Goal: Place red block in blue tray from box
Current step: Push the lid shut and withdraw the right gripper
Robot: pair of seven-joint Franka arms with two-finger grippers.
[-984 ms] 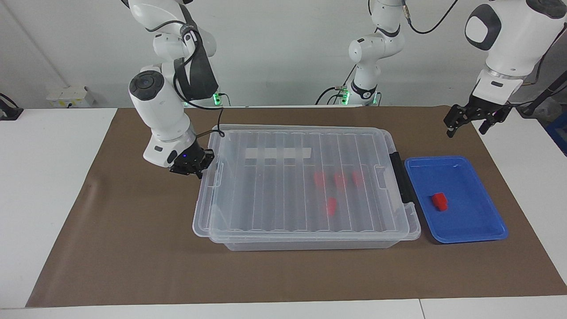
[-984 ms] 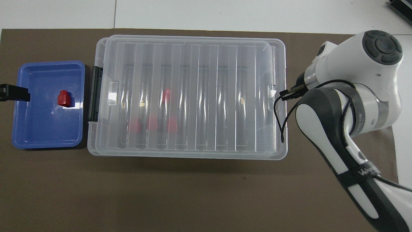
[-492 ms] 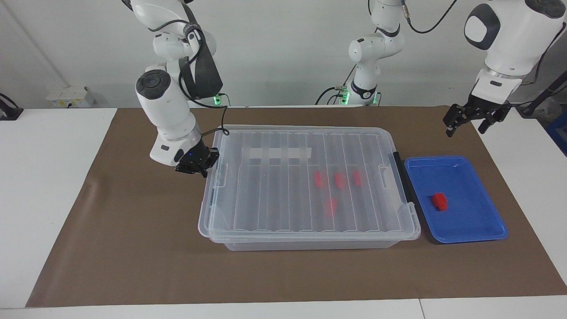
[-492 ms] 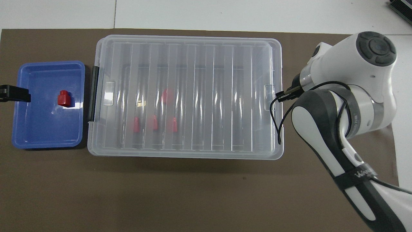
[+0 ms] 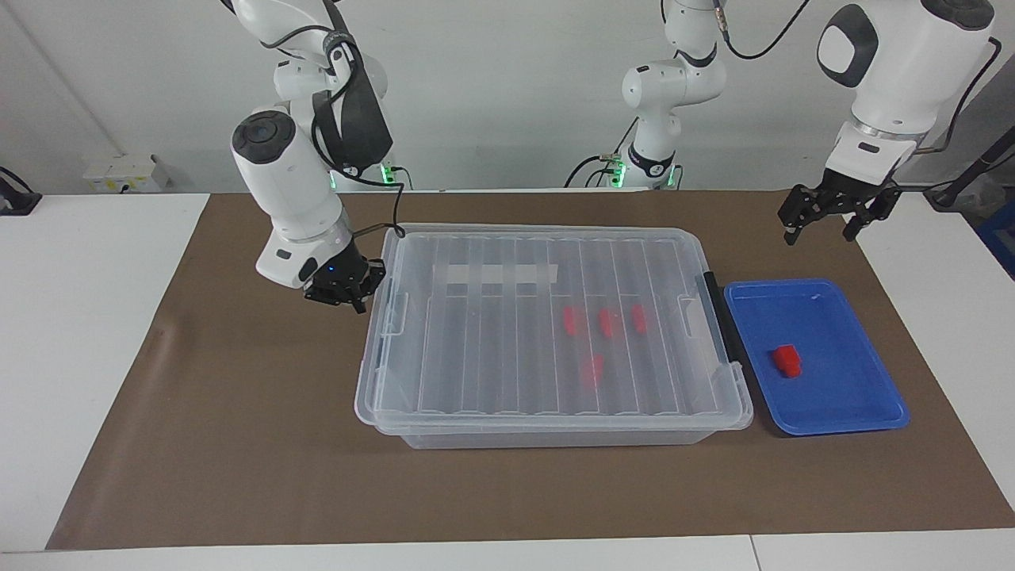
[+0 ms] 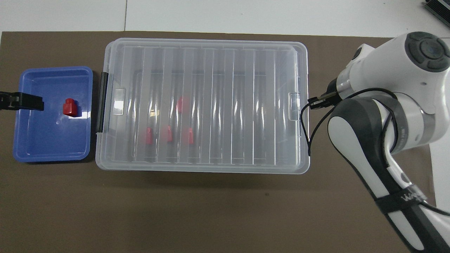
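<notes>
The box (image 5: 553, 333) (image 6: 203, 105) is a clear bin lying mid-mat with its ribbed lid flat on it. Several red blocks (image 5: 604, 321) (image 6: 168, 134) show faintly through the lid. One more red block (image 5: 786, 359) (image 6: 70, 107) lies in the blue tray (image 5: 840, 416) (image 6: 49, 151), which sits beside the box's black latch strip (image 5: 720, 327). My right gripper (image 5: 353, 301) hangs shut and holding nothing, low beside the box at the right arm's end. My left gripper (image 5: 817, 236) is open in the air over the tray's rim. One of its fingers (image 6: 28, 103) shows in the overhead view.
A brown mat (image 5: 238, 444) covers the table under the box and tray. In the overhead view my right gripper's fingers show beside the arm (image 6: 379, 116). A third arm's base (image 5: 654, 159) stands at the robots' edge of the table.
The lid, raised and askew at the right arm's end a second ago, now lies flat on the box. The right gripper has drawn slightly away. The left gripper has drifted toward the box.
</notes>
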